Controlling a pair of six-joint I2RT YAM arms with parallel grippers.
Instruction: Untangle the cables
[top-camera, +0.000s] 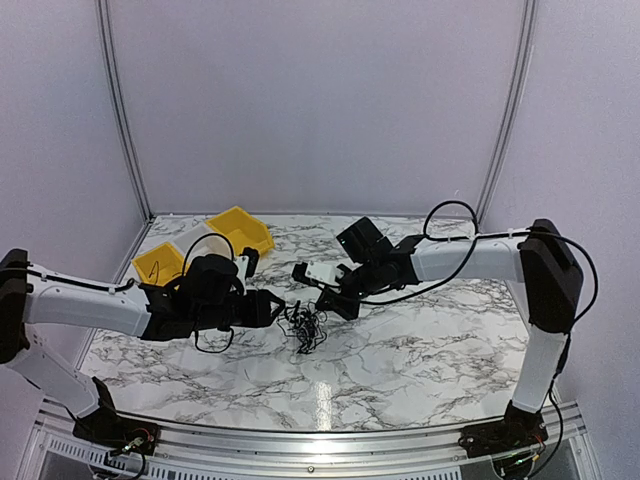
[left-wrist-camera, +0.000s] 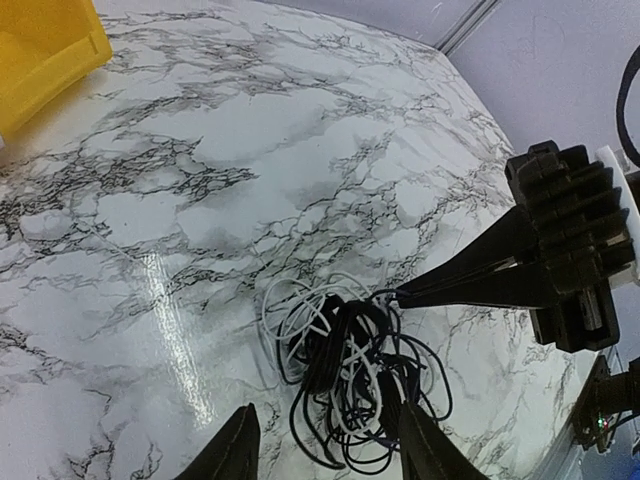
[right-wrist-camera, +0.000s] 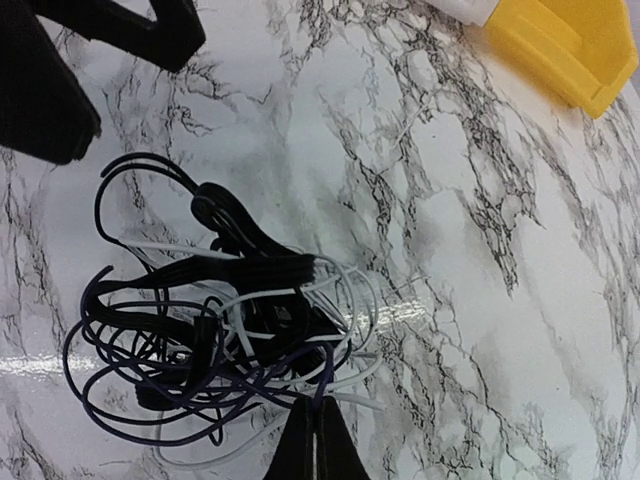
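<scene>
Marble-patterned tabletop lies under both my arms, with pale walls behind; the cables sit in one clump at its middle, black loops mixed with a few white strands, between my two grippers. My right gripper has its jaws pressed together at the clump's edge, seemingly nipping a strand; my left gripper stands spread, its fingers either side of the near loops and holding nothing.

As I judge it, the risk is that a pull from the right drags the whole clump along, since nothing pins it; that would tighten the knots, not free them. If my left jaws close where they are, they may seize several strands at once. My two grippers are also near each other, so a careless move could knock them together.

Two yellow bins stand close together at the far left; nothing else crowds the clump.
</scene>
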